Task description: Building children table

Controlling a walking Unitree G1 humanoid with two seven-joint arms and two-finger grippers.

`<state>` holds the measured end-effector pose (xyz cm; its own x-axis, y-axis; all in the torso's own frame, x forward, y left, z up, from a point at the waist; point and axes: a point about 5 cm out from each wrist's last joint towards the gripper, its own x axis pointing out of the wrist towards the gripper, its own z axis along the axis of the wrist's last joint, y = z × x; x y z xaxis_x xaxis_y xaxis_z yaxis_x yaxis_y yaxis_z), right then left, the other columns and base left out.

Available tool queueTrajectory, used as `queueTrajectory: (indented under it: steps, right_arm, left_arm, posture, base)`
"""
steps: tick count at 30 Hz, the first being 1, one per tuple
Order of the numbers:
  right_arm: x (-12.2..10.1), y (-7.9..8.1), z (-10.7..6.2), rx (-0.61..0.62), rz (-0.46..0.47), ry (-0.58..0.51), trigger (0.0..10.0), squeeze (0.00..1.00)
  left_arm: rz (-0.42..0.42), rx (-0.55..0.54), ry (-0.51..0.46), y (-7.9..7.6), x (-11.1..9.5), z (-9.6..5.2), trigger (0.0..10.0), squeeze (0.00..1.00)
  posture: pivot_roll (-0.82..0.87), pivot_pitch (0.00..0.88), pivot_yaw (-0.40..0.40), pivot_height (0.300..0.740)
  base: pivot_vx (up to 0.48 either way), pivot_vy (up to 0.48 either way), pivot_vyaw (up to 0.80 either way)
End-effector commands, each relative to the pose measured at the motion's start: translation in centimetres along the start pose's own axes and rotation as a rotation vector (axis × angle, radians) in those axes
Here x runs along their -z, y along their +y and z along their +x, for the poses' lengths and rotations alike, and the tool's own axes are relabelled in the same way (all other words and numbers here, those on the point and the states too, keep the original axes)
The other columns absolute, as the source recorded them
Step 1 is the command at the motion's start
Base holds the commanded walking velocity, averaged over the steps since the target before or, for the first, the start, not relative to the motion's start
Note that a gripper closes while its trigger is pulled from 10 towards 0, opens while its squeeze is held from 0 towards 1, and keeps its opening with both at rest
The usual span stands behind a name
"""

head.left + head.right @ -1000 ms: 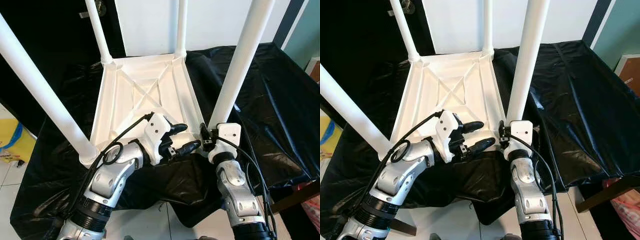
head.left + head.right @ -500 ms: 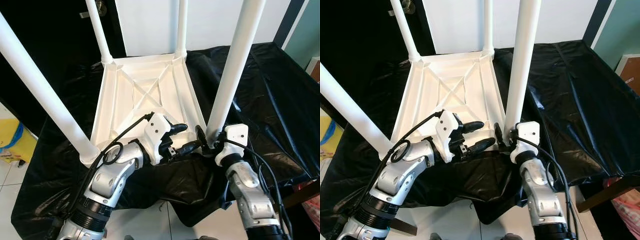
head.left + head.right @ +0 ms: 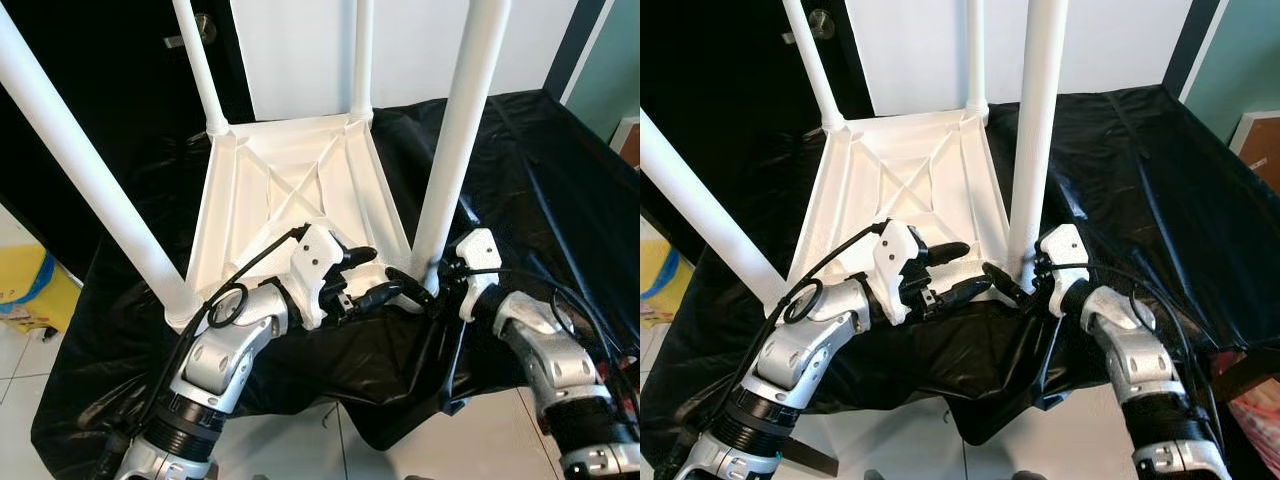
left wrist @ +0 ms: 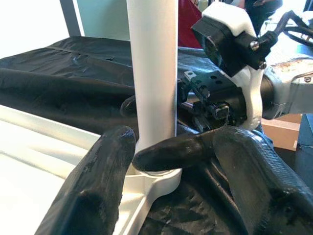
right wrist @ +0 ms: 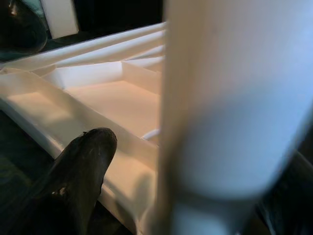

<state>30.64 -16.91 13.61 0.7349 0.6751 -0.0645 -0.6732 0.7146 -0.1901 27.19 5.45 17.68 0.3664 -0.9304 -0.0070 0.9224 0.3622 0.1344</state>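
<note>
A white children's table (image 3: 290,200) lies upside down on a black cloth, with its legs pointing up. The near right leg (image 3: 455,150) stands in its corner socket. My right gripper (image 3: 415,281) is shut around the base of that leg; one black finger (image 4: 171,151) crosses in front of it and the other sits behind. In the right wrist view the leg (image 5: 234,107) is right up close. My left gripper (image 3: 370,275) is open just left of that corner, over the table's front rim, holding nothing.
The black cloth (image 3: 540,180) covers the work surface and hangs over its front edge. The near left leg (image 3: 90,180) slants out to the left; two far legs (image 3: 200,70) (image 3: 362,60) stand at the back. A yellow object (image 3: 25,280) sits on the tiled floor, left.
My right forearm has swung out to the right while the gripper stayed at the leg's base. The near right leg now stands more upright. The left arm has not moved.
</note>
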Motion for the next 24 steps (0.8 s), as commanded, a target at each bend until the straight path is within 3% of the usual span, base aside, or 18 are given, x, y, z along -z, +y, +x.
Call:
queueTrajectory:
  steps: [1, 2, 3, 15, 24]
  right_arm:
    - [0.3, -0.1, 0.6, -0.034, -0.025, 0.022, 4.3, 0.00]
    - [0.3, -0.1, 0.6, -0.034, -0.025, 0.022, 4.3, 0.00]
    - [0.3, -0.3, 0.9, -0.045, -0.030, 0.026, 0.0, 0.00]
    - [1.4, -0.9, 0.7, -0.079, -0.025, 0.066, 0.0, 0.00]
    - [2.2, -1.3, 0.1, 0.035, 0.013, 0.049, 0.0, 0.00]
  left_arm:
    - [0.018, 0.013, 0.008, 0.0, -0.1, 0.1, 10.0, 0.00]
    - [0.018, 0.013, 0.008, 0.0, -0.1, 0.1, 10.0, 0.00]
    - [0.020, 0.009, 0.007, 0.0, -0.1, 0.0, 10.0, 0.00]
    - [0.019, -0.019, 0.005, 0.1, -0.1, -0.4, 10.0, 0.00]
    - [0.018, -0.030, 0.002, 0.3, -0.2, -0.4, 10.0, 0.00]
  posture:
    - [-0.13, 0.000, 0.046, 0.740]
    - [-0.13, 0.000, 0.046, 0.740]
    - [-0.13, 0.000, 0.046, 0.740]
    - [-0.10, 0.001, 0.023, 0.740]
    - [-0.11, 0.021, 0.027, 0.740]
  base:
    - [0.000, 0.000, 0.00]
    - [0.000, 0.000, 0.00]
    - [0.000, 0.000, 0.00]
    - [0.000, 0.000, 0.00]
    - [0.000, 0.000, 0.00]
